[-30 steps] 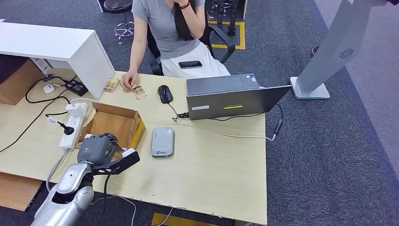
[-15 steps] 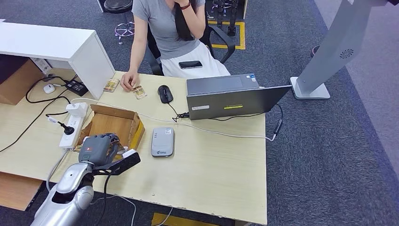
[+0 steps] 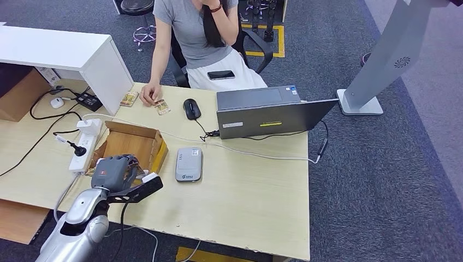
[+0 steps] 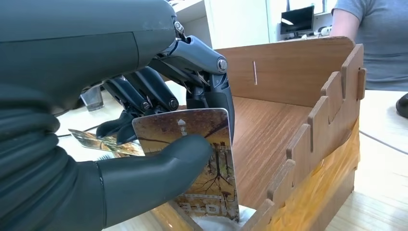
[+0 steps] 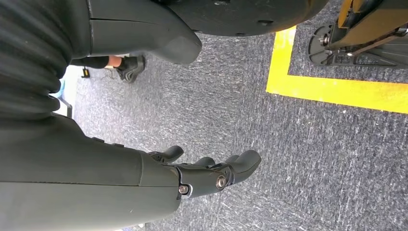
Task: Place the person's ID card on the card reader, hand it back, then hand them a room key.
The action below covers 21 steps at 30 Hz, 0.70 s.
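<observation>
Left hand [image 4: 144,144] pinches brown tree-print room key card [image 4: 192,163] upright inside open brown cardboard box [image 3: 131,143]; person [image 3: 191,33] sits across the worktop [image 3: 245,191].

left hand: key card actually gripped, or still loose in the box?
Gripped. In the left wrist view the left hand pinches the key card between thumb and fingers, held upright at the cardboard box; another card lies behind it.
</observation>
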### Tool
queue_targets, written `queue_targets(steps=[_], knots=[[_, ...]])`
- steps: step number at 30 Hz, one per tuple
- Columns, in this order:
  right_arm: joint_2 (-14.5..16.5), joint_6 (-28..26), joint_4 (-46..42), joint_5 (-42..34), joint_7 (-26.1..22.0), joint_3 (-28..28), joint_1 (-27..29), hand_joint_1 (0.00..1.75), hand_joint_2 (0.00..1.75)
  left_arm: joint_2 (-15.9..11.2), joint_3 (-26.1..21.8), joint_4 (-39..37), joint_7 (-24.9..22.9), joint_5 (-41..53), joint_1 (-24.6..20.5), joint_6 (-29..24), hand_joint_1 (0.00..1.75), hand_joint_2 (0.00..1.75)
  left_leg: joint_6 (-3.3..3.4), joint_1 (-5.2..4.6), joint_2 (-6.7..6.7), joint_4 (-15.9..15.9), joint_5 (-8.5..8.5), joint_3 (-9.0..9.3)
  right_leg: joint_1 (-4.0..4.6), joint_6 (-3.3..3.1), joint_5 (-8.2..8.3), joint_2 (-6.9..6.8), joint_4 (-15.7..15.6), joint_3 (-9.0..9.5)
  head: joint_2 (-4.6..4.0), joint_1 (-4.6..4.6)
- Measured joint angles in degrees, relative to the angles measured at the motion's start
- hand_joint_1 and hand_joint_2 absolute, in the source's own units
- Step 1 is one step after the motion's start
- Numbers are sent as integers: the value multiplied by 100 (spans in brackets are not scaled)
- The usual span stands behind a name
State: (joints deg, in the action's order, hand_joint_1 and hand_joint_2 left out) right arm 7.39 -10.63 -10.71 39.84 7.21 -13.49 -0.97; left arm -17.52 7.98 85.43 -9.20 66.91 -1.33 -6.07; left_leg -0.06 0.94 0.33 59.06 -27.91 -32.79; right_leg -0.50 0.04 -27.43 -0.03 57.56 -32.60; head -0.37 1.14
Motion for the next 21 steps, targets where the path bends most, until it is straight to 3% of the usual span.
queue_targets(steps=[4, 9, 13, 21], knots=[[0, 39, 0, 73, -21, -2, 0, 0, 175, 16, 8, -27, 98, -39, -250, -115, 175, 175, 1, 2, -6, 4, 5, -3, 3, 1, 1, -6, -1, -14, 0, 1], [-2, 95, -3, 188, -92, -27, -48, 0, 175, 50, 144, -268, 108, -283, -1625, 264, 175, 175, -5, 18, -45, 11, 34, -41, 18, -8, 28, -47, 0, -20, 0, -2], [-2, 97, -4, 215, -115, -49, -56, 0, 175, 54, 305, -370, 90, -360, -2303, 399, 175, 175, -8, 17, -7, 12, 36, -39, 18, -14, 44, -10, 0, -32, 0, -2], [-1, 125, -4, 234, -129, -77, -56, 0, 175, 58, 485, -486, 26, -369, -2612, 409, 175, 175, -9, 17, 2, 11, 35, -41, 18, -14, 44, 1, 0, -44, 0, 0]])
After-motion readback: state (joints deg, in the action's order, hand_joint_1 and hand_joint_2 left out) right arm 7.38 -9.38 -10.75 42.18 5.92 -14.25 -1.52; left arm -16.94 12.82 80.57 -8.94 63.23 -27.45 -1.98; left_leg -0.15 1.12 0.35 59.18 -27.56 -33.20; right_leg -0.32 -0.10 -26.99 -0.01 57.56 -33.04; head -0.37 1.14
